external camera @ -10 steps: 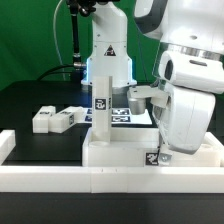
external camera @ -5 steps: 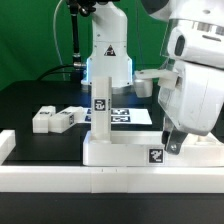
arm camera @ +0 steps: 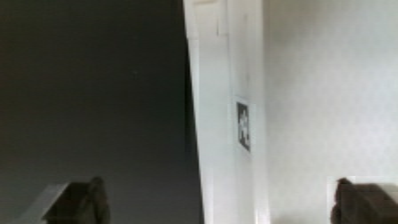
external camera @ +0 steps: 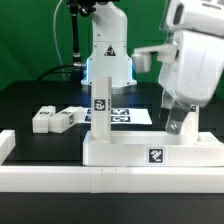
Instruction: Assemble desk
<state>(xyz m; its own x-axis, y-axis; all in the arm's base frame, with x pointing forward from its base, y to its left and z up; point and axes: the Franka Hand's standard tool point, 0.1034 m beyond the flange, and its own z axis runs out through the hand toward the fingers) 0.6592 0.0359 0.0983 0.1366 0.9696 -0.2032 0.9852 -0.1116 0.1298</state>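
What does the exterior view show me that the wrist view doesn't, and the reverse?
Only the exterior view: the upright leg standing on the tabletop panel, loose legs lying aside, and the marker board behind. Only the wrist view: both fingertips spread wide with nothing gripped. Both: the gripper over the white panel, which bears a tag.

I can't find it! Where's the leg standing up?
The upright leg stands on the tabletop panel toward the exterior view's left, near the marker board.
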